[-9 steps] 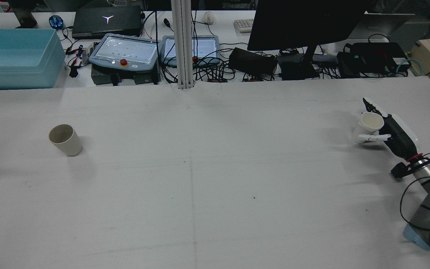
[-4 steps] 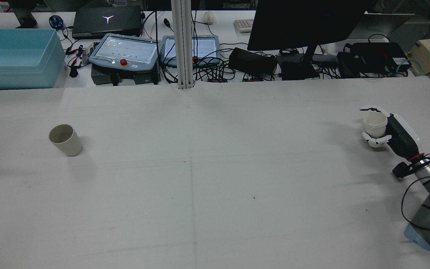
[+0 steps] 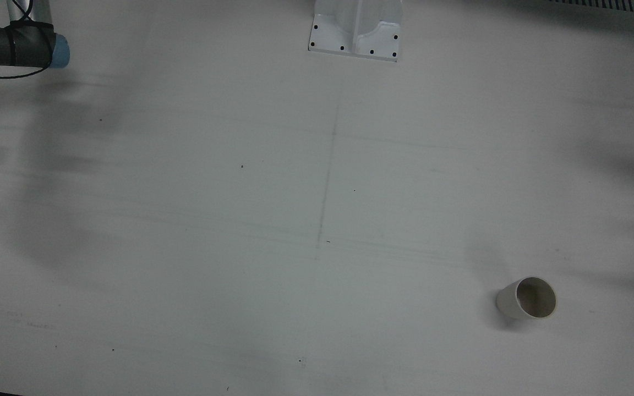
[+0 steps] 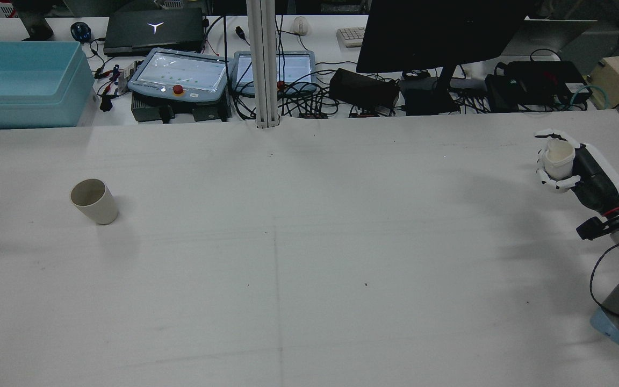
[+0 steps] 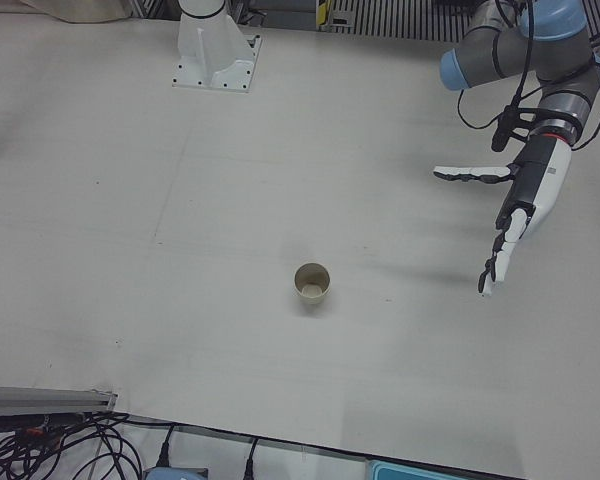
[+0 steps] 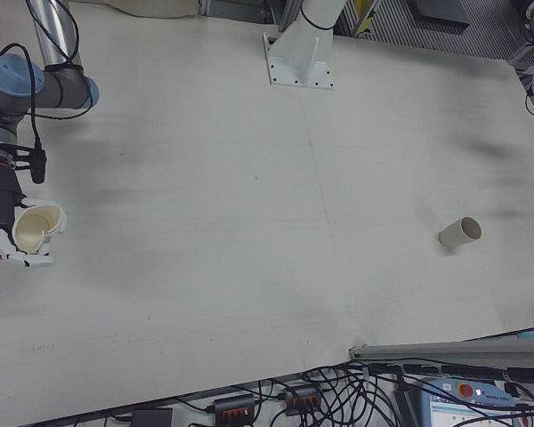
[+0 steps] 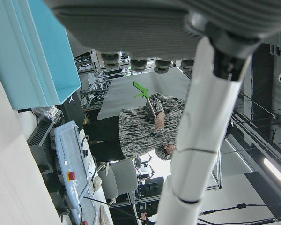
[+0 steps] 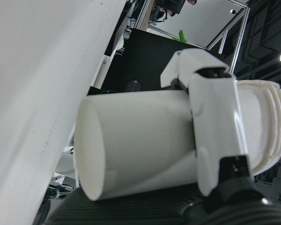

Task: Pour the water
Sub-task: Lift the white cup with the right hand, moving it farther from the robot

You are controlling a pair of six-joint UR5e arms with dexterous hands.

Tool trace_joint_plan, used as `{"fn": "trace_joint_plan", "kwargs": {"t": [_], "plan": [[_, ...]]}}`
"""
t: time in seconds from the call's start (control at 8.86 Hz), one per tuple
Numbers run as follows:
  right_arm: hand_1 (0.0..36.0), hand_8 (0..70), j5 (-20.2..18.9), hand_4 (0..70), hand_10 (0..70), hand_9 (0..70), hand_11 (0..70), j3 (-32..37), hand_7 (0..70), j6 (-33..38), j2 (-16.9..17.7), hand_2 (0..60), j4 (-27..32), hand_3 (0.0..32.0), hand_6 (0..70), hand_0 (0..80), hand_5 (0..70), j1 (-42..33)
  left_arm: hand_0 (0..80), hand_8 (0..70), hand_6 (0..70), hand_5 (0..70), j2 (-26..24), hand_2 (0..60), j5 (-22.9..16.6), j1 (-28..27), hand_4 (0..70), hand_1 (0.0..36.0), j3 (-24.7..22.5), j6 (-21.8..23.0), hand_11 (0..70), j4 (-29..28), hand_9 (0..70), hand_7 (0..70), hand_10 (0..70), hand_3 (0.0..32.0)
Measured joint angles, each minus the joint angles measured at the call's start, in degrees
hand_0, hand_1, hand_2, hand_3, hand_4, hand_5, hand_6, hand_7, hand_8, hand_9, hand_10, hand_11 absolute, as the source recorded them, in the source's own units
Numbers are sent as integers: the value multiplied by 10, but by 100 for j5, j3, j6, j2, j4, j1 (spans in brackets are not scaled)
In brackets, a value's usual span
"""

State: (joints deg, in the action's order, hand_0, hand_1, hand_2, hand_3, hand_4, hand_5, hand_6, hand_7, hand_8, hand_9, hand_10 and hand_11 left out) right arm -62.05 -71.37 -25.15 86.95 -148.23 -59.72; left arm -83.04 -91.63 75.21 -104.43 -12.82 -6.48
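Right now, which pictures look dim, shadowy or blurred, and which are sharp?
Front view: dim and greyish, with soft smeared shadows across the table. Rear view: evenly lit and sharp on the cup. Right hand view: the held cup fills the frame, and the white surface beside it is soft. Left hand view: the background is sharp, with a bright strip light at the lower right.

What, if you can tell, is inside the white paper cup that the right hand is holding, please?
Only bare pale inner wall shows inside the white paper cup held by the right hand. No water is discernible. The cup's bottom stays hidden in every view, so whether it holds anything cannot be told.
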Motion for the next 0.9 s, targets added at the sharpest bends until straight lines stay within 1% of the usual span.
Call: {"fn": "trace_joint_plan", "kwargs": {"t": [0.11, 0.23, 0.34, 0.45, 0.56, 0.68, 0.79, 0.9], "plan": [[360, 548, -128, 153, 700, 657, 700, -428, 700, -4, 88, 456, -362, 216, 532, 800, 297, -124, 795, 57, 0, 0, 13, 0, -6, -8, 39, 258, 161, -242, 53, -271, 0, 66, 15, 58], [360, 551, -282, 176, 695, 665, 700, -825, 700, -4, 123, 452, -751, 192, 539, 800, 295, -261, 726, 50, 0, 0, 22, 0, -11, -51, 35, 243, 330, -579, 57, -555, 0, 61, 18, 58], [360, 550, -396, 171, 694, 663, 700, -1241, 700, 2, 124, 451, -1198, 190, 537, 800, 294, -385, 716, 46, 0, 0, 24, 0, 2, -185, 34, 240, 538, -882, 58, -855, 0, 62, 19, 66], [360, 532, -459, 151, 683, 638, 700, -1698, 697, 6, 113, 445, -1713, 194, 523, 800, 291, -453, 714, 47, 0, 0, 24, 0, 29, -360, 38, 237, 731, -1135, 57, -1109, 0, 60, 19, 64], [360, 526, -488, 154, 681, 629, 700, -2110, 692, 3, 92, 451, -2177, 188, 522, 800, 291, -468, 712, 43, 0, 0, 19, 0, 64, -552, 45, 238, 849, -1361, 61, -1264, 0, 59, 21, 56], [360, 537, -501, 175, 683, 646, 700, -2423, 700, 1, 57, 449, -2505, 162, 538, 800, 288, -473, 673, 33, 2, 0, -28, 0, 205, -804, 86, 225, 968, -1532, 72, -1356, 0, 61, 30, 22], [360, 539, -523, 173, 684, 648, 700, -2623, 698, 3, 31, 448, -2683, 158, 541, 800, 287, -484, 600, 20, 8, 0, -196, 0, 397, -1080, 135, 188, 1175, -1608, 78, -1387, 0, 66, 37, 0], [354, 537, -582, 180, 681, 647, 700, -2751, 700, 6, 17, 425, -2777, 152, 542, 800, 284, -520, 570, 16, 11, 0, -509, 0, 536, -1299, 159, 164, 1511, -1640, 76, -1373, 0, 69, 38, 0]]}}
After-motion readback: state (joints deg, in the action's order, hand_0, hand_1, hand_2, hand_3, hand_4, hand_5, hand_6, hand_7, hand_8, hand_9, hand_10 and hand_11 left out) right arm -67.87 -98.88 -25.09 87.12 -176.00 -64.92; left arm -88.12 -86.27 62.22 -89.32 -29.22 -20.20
